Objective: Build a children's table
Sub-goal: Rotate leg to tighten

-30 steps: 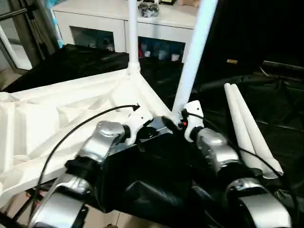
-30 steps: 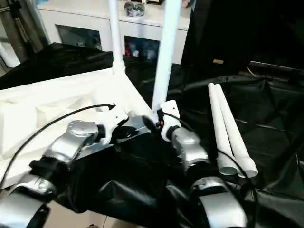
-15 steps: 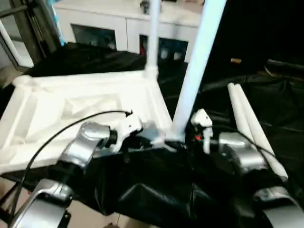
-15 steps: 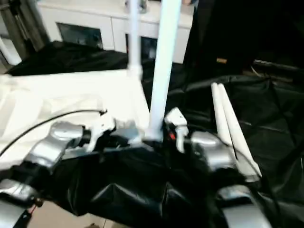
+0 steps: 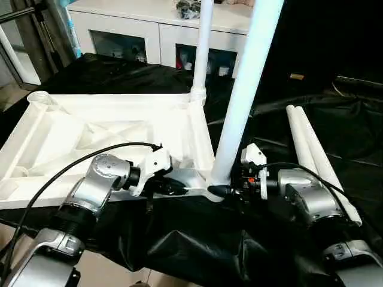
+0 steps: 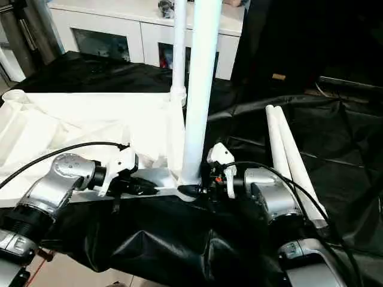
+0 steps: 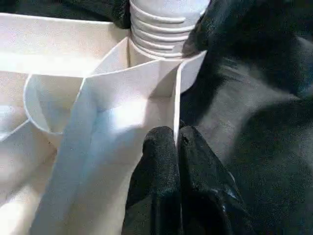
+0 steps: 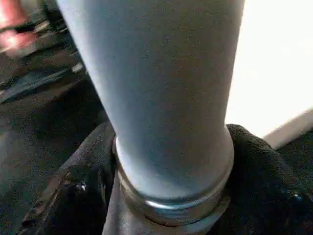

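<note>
The children's table top (image 5: 108,128) lies upside down on black cloth, ribbed underside up. Two white legs stand in its right-hand corner sockets: a far leg (image 5: 203,48) and a near leg (image 5: 245,89). Two more legs (image 5: 311,149) lie side by side on the cloth to the right. My left gripper (image 5: 173,186) is shut on the thin rim of the top beside the near socket; its fingertips (image 7: 161,147) pinch that wall. My right gripper (image 5: 224,191) hugs the near leg's ridged base (image 8: 171,147), a black finger (image 8: 78,181) against each side.
A white cabinet with glass doors (image 5: 149,24) stands behind the work. Black cloth (image 5: 179,239) covers the surface and hangs over the front edge. A metal stand (image 5: 24,36) rises at the far left. A small tan object (image 5: 293,76) lies on the dark back right.
The table top has shifted. My right gripper's fingers have dropped to the near leg's base and closed in around it. My left gripper keeps its pinch on the rim.
</note>
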`<state>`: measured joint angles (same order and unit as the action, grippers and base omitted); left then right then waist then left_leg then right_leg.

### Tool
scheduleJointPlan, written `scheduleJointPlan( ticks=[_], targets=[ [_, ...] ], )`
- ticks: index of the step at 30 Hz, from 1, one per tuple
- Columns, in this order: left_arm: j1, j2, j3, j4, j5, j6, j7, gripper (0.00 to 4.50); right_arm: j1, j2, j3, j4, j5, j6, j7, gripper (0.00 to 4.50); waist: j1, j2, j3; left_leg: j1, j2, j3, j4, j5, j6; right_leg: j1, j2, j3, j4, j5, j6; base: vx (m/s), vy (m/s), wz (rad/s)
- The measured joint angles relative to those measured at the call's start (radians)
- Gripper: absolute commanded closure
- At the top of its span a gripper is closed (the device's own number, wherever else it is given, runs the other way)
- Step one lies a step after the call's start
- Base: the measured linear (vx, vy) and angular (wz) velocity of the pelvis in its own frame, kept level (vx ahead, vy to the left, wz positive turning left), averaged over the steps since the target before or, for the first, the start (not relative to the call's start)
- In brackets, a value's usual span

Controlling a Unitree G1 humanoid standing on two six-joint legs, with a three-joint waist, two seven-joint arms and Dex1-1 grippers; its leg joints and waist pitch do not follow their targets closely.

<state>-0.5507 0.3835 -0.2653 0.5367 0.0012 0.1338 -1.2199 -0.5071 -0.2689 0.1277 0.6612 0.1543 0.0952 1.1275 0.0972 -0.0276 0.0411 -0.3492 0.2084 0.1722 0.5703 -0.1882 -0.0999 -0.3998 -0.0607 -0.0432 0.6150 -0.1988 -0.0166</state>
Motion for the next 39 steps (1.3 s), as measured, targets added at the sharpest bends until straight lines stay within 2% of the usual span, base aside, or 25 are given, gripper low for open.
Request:
scheduleJointPlan(
  ticks=[4, 10, 13, 14, 15, 16, 19, 21, 24, 29, 35, 39],
  targets=[
    [-0.033, -0.072, 0.025, 0.041, 0.034, 0.048, 0.150, 4.50, -0.044, 0.084, -0.064, 0.110, -0.009, -0.044, -0.258, 1.62, -0.014, 0.001, 0.000, 0.001, -0.001, -0.001, 0.000, 0.000, -0.001, 0.000, 0.000, 0.001, 0.000, 0.002, 0.000, 0.000, 0.000, 0.00],
    [-0.066, -0.164, 0.037, 0.082, 0.072, 0.091, 0.333, 4.50, -0.093, 0.186, -0.135, 0.199, -0.010, -0.073, -0.556, 1.62, -0.013, 0.003, -0.002, 0.002, -0.001, -0.002, -0.001, 0.000, -0.001, 0.000, 0.000, 0.001, 0.000, 0.003, 0.002, 0.000, 0.000, 0.00],
    [-0.070, -0.199, 0.044, 0.085, 0.073, 0.108, 0.379, 4.50, -0.105, 0.205, -0.160, 0.226, -0.011, -0.098, -0.620, 1.62, -0.010, 0.003, -0.002, 0.001, -0.001, -0.001, -0.001, 0.000, -0.001, 0.000, 0.000, 0.001, -0.001, 0.004, 0.002, 0.000, 0.000, 0.00],
    [-0.070, -0.199, 0.045, 0.083, 0.073, 0.111, 0.378, 4.50, -0.105, 0.208, -0.161, 0.234, -0.013, -0.113, -0.621, 1.27, -0.010, 0.003, -0.002, 0.001, -0.001, -0.002, -0.001, 0.000, -0.001, 0.000, 0.000, 0.001, -0.001, 0.005, 0.000, 0.000, 0.000, 0.00],
    [-0.069, -0.199, 0.048, 0.081, 0.072, 0.115, 0.375, 4.50, -0.105, 0.210, -0.162, 0.241, -0.013, -0.128, -0.620, 1.27, -0.010, 0.003, -0.002, 0.001, -0.001, -0.001, -0.001, 0.000, -0.001, 0.000, 0.000, 0.001, -0.001, 0.005, 0.000, 0.000, 0.000, 0.00],
    [-0.067, -0.199, 0.051, 0.077, 0.072, 0.119, 0.372, 4.50, -0.105, 0.211, -0.163, 0.243, -0.011, -0.132, -0.616, 0.92, -0.010, 0.003, -0.002, 0.001, -0.001, -0.001, -0.001, 0.000, -0.001, 0.000, 0.000, 0.001, -0.001, 0.005, 0.000, 0.000, 0.000, 0.00],
    [-0.061, -0.196, 0.052, 0.066, 0.072, 0.120, 0.365, 4.50, -0.105, 0.211, -0.167, 0.245, -0.007, -0.136, -0.586, 0.80, -0.011, 0.003, -0.002, 0.000, -0.001, -0.001, -0.001, 0.000, -0.001, 0.000, 0.000, 0.001, -0.001, 0.005, 0.000, 0.000, 0.000, 0.00],
    [-0.054, -0.189, 0.052, 0.054, 0.072, 0.120, 0.357, 4.50, -0.105, 0.206, -0.165, 0.245, -0.008, -0.144, -0.562, 0.52, -0.012, 0.003, -0.002, 0.000, -0.001, -0.001, -0.001, 0.000, -0.001, 0.000, 0.000, 0.001, -0.001, 0.005, 0.000, 0.000, 0.000, 0.00],
    [-0.035, -0.159, 0.050, 0.022, 0.062, 0.116, 0.294, 4.50, -0.105, 0.170, -0.136, 0.242, -0.011, -0.147, -0.440, 0.32, -0.011, 0.004, -0.002, -0.001, 0.000, -0.001, -0.003, 0.000, -0.001, -0.002, 0.000, 0.000, -0.002, 0.004, 0.001, 0.000, 0.000, 0.00],
    [-0.012, -0.105, 0.021, -0.018, 0.040, 0.077, 0.157, 4.50, -0.073, 0.103, -0.082, 0.175, -0.007, -0.136, -0.228, 0.32, -0.002, 0.005, -0.001, -0.001, 0.000, 0.000, -0.002, 0.002, 0.003, -0.003, 0.000, -0.001, -0.004, 0.001, 0.001, 0.000, 0.000, 0.00],
    [-0.004, -0.039, 0.010, -0.024, 0.010, 0.039, 0.027, 4.50, -0.047, 0.026, -0.016, 0.101, -0.006, -0.094, -0.009, 0.32, -0.001, 0.004, 0.000, -0.002, 0.001, 0.001, -0.002, 0.003, 0.005, -0.003, 0.000, -0.002, -0.004, 0.001, 0.000, 0.000, 0.000, 0.00],
    [0.005, 0.002, 0.004, -0.036, -0.008, 0.039, -0.046, 4.50, -0.044, 0.009, 0.002, 0.083, 0.001, -0.073, 0.072, 0.76, -0.002, 0.002, 0.001, -0.001, 0.001, 0.000, -0.001, 0.001, 0.002, -0.003, 0.000, -0.002, -0.003, 0.001, 0.000, 0.000, 0.000, 0.00]
  ],
)
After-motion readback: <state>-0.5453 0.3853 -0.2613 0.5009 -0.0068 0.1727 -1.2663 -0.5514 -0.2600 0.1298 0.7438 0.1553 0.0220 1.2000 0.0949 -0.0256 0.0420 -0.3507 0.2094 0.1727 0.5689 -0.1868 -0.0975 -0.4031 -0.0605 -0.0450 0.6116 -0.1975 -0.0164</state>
